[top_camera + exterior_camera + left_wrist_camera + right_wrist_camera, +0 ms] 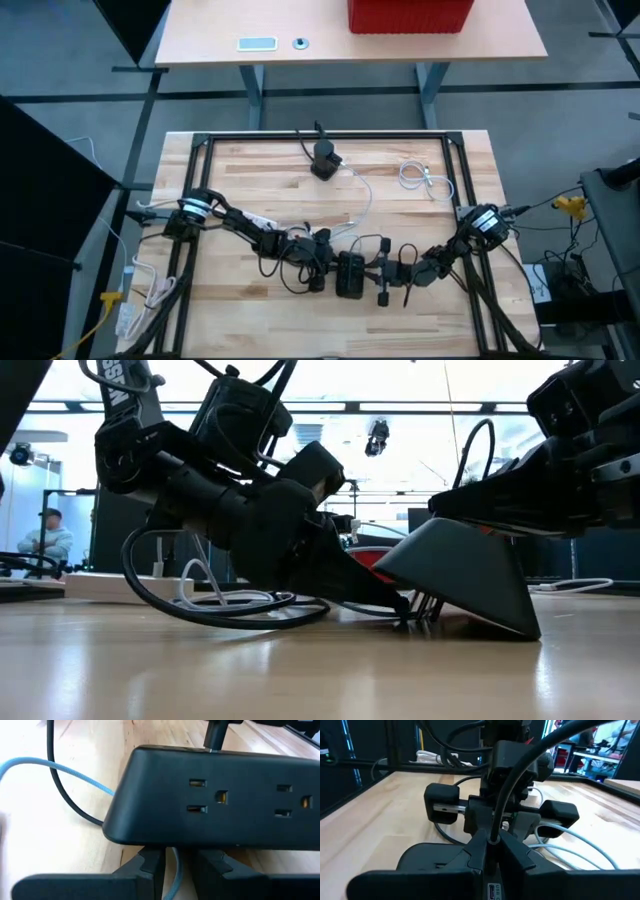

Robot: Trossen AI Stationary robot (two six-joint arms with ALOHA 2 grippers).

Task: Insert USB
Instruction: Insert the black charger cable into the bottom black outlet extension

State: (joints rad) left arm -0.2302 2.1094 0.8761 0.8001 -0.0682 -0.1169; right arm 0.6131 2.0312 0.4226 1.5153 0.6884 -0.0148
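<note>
A black power strip [350, 273] lies near the table's near edge, between both grippers. In the left wrist view its outlet face [220, 800] fills the picture. In the low view it shows as a tilted wedge [460, 575]. My left gripper [179, 857] meets the strip's left side with a pale blue USB cable [176, 872] between its fingers. The plug is hidden by the strip. My right gripper [491, 842] is at the strip's right side, shut on the strip's black cord [520, 775]. A USB label [493, 891] shows below those fingers. My left gripper has the pale blue cable [175, 865] running between its two fingers, which come slanting down from the table's left. The strip's lower edge hides the fingertips and the plug, so the exact hold cannot be told. The cable trails slack behind over the table. My right gripper pinches the black cord [493, 832] between both fingers close to where it leaves the strip, coming in from the table's right, nearly level. The cord rises from the fingers and curves away. The strip's body [435, 865] sits just below the fingers.
A black adapter [325, 160] with a white cable lies toward the far edge, and a white cable coil [415, 177] lies far right. Black cords loop [285, 275] beside my left gripper. A black frame [325, 137] borders the table. A person [45, 540] sits far off.
</note>
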